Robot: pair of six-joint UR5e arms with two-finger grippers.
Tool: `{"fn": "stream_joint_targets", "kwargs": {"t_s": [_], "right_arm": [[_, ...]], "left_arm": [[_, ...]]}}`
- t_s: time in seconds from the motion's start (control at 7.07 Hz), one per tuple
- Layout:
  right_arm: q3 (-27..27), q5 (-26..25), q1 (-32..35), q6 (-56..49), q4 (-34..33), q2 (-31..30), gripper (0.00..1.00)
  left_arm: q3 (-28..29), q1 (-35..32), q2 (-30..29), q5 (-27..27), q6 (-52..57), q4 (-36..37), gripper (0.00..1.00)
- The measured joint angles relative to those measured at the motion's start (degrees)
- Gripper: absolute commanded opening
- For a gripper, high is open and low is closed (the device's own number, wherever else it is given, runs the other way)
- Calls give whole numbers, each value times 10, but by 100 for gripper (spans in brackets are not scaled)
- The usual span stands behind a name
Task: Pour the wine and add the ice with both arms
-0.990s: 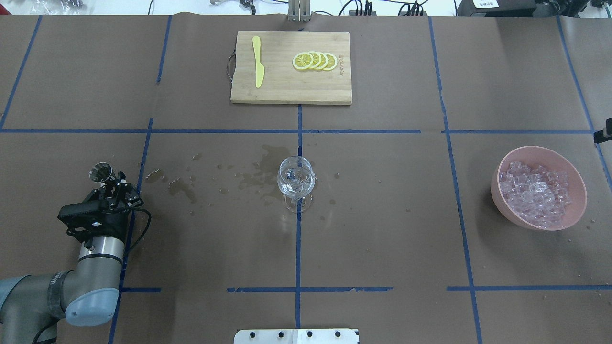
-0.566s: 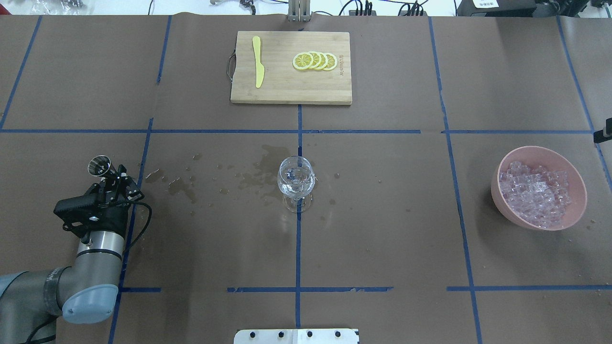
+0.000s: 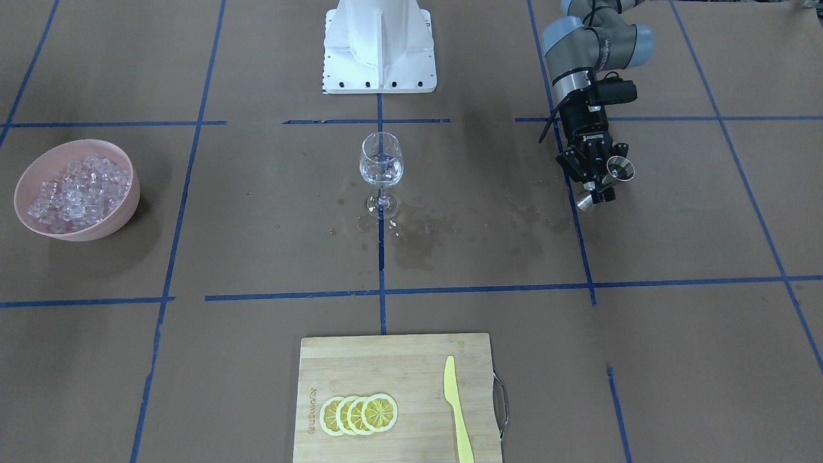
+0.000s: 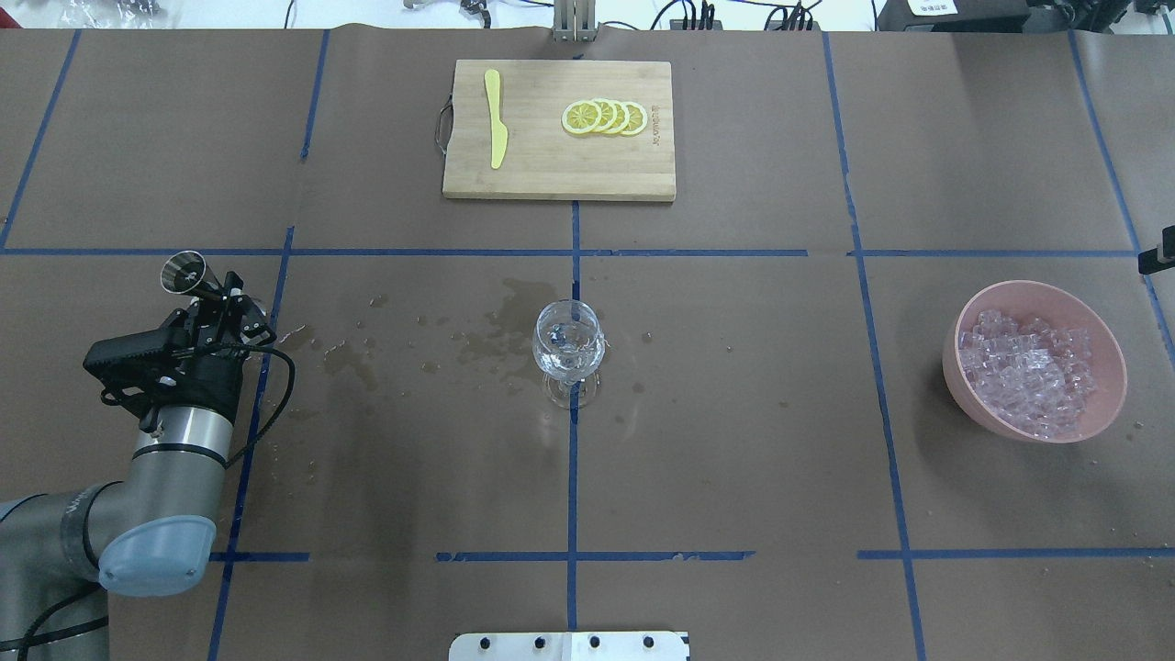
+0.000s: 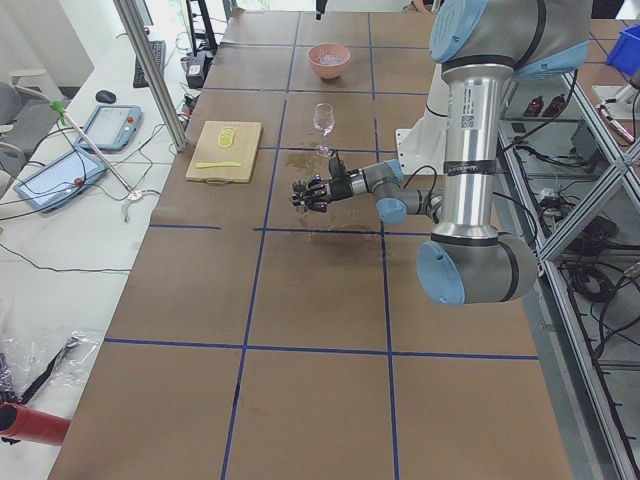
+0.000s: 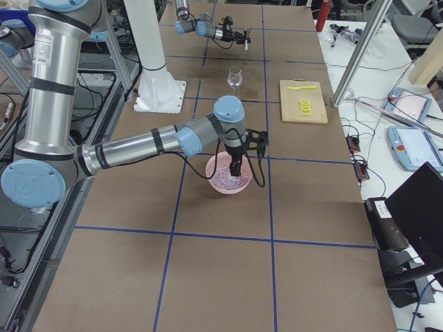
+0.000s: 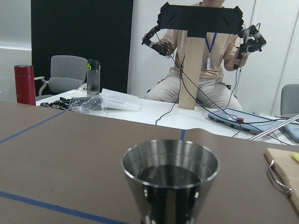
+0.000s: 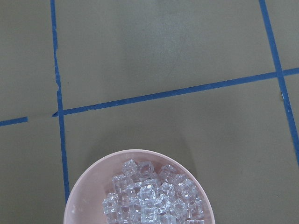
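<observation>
My left gripper is shut on a steel double-ended jigger, held roughly upright above the table's left side; the jigger also shows in the front view and fills the left wrist view, its inside dark. A stemmed wine glass stands at the table's centre with a little clear wine in it. Ice fills a pink bowl at the right. My right gripper hangs over that bowl; it is open.
A wooden cutting board at the far edge carries a yellow knife and lemon slices. Wet stains darken the paper left of the glass. The white pedestal stands at the robot's edge.
My left gripper has carried the jigger farther from the robot and slightly left, up to the blue tape line. The glass and bowl have not moved.
</observation>
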Motion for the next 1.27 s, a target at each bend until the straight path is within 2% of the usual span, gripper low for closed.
{"fn": "stream_joint_targets", "kwargs": {"t_s": [0.28,0.42,0.85,1.27], "right_arm": [[0,1,0,-1,0,1,100],[2,1,0,0,0,1,100],[8,2,0,3,0,2,100],[9,-1,0,3,-1,2,100]], "left_arm": [[15,-11,3,-1,132,-155,0],[19,-16,2,-1,167,-193,0],[20,-31,-8,-4,204,-215,0],[23,-42,-58,-5,322,-217,0]]}}
